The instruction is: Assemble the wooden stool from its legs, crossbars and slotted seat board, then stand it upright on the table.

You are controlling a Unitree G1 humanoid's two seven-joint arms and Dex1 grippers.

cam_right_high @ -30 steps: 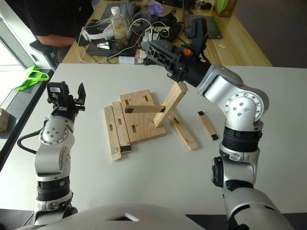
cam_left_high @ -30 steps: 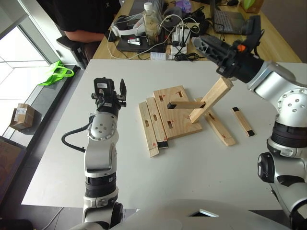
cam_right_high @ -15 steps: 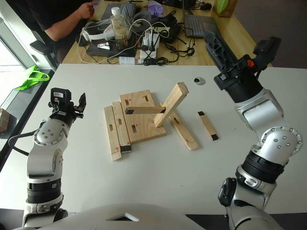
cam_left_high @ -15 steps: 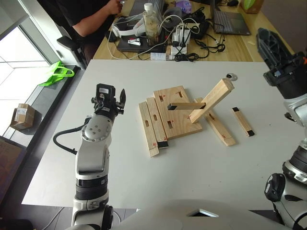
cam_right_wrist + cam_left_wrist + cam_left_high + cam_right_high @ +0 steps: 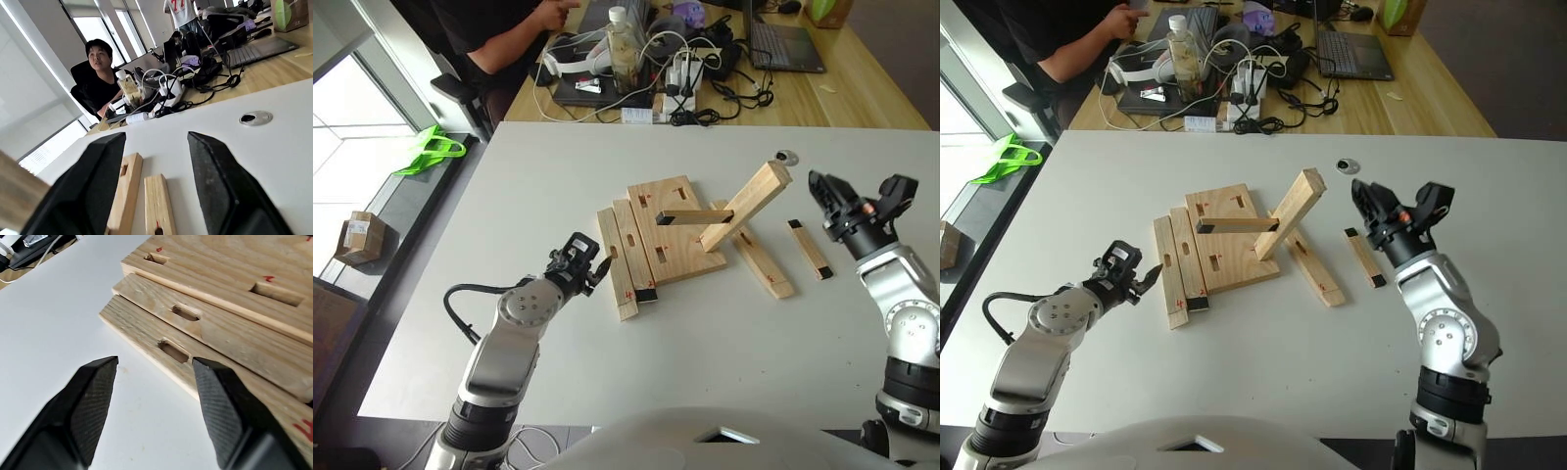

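Head views: the left claw (image 5: pixel 597 266) hangs low over the white table (image 5: pixel 724 343). Its two black fingers are apart and hold nothing. The tips are just beside the outer one of two flat legs (image 5: pixel 617 262). These are pale, rough bars with oblong slots. Beyond them from this claw lies the square board (image 5: pixel 671 235), also slotted, touching the inner leg. A tilted leg (image 5: pixel 744 206) has its low end at the board's edge, and a thin crossbar (image 5: pixel 693 215) with dark ends goes from it over the board. The right claw (image 5: pixel 859 196) is open and empty, above the table. A short bar (image 5: pixel 808 248) with dark ends lies between this claw and a flat leg (image 5: pixel 759 257). Bare table lies on the outer side of each claw. At the far edge stands a wooden desk (image 5: pixel 862 78) with cables.

Left wrist view: the fingers (image 5: pixel 93 401) are black with fine knurled pads, wide apart. Between the tips is the long edge of the nearest leg (image 5: pixel 142 328). The second leg (image 5: pixel 230 335) touches it, then comes the board (image 5: pixel 220 259). The grain is coarse.

Right wrist view: the matte black fingers (image 5: pixel 105 186) are wide apart. Between them lie a slotted bar (image 5: pixel 126 188) and a second bar (image 5: pixel 159 205), side by side. Which parts they are I cannot tell. Farther off is a round metal grommet (image 5: pixel 254 118).
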